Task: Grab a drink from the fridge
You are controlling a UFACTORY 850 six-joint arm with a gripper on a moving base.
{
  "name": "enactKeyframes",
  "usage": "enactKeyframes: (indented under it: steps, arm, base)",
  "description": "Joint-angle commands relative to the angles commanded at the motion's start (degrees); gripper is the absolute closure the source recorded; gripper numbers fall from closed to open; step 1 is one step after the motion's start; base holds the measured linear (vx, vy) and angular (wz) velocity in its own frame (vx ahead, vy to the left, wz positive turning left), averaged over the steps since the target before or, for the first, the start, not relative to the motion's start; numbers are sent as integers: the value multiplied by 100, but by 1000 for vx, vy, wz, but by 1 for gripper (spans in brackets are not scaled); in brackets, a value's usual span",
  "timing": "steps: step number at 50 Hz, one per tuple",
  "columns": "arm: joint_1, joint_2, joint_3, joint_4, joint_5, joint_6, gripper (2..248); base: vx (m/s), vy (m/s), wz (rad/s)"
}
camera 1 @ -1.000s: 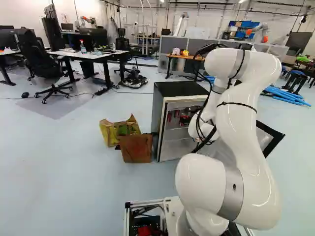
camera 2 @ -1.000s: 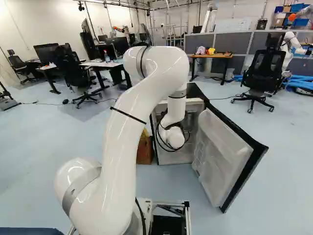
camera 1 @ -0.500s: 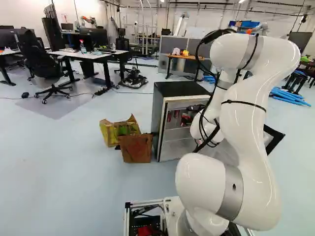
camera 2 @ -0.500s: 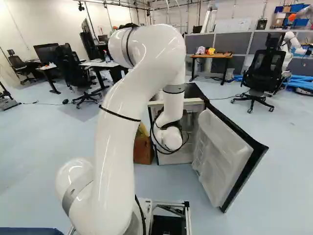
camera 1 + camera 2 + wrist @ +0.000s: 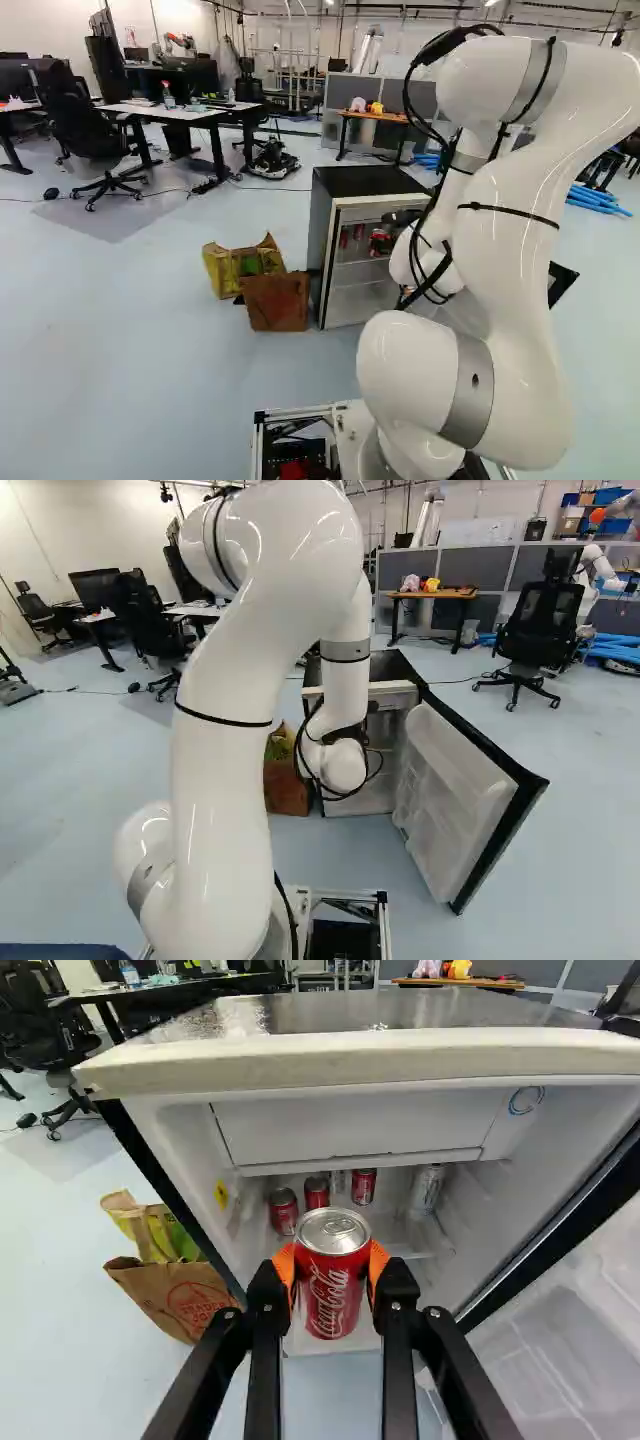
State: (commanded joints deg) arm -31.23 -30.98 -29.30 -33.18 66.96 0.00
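In the left base view my gripper [image 5: 385, 237] is in front of the fridge [image 5: 318, 245], partly hidden by my arm. The wrist view shows the gripper [image 5: 332, 1268] shut on a red drink can [image 5: 334, 1285], an orange pad on each side of it. The can is upright, outside the open fridge front and below the fridge's top edge [image 5: 370, 1063]. Behind it, inside, stand a red can [image 5: 283, 1211], another red can [image 5: 316, 1192], a third red one [image 5: 363, 1187] and a silver can [image 5: 427, 1189].
The fridge door [image 5: 465, 800] stands wide open at the fridge's right. Brown and yellow paper bags [image 5: 275, 300] sit on the floor against its left side. Office chairs [image 5: 530, 630] and desks [image 5: 180, 112] are farther off. Another robot [image 5: 597, 565] stands at the far right.
My arm has drawn back from the fridge toward the base, its upper joint rising and swinging outward; the held can has come with the gripper. The base, fridge and door have stayed put.
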Motion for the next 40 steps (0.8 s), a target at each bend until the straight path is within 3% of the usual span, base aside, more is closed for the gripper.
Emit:
enactKeyframes:
  steps: [13,40]
  arm:
    - [-21,398,300,0,0,0,157]
    - [-12,959,496,0,0,0,157]
  base:
    - [0,0,0]
    - [0,0,0]
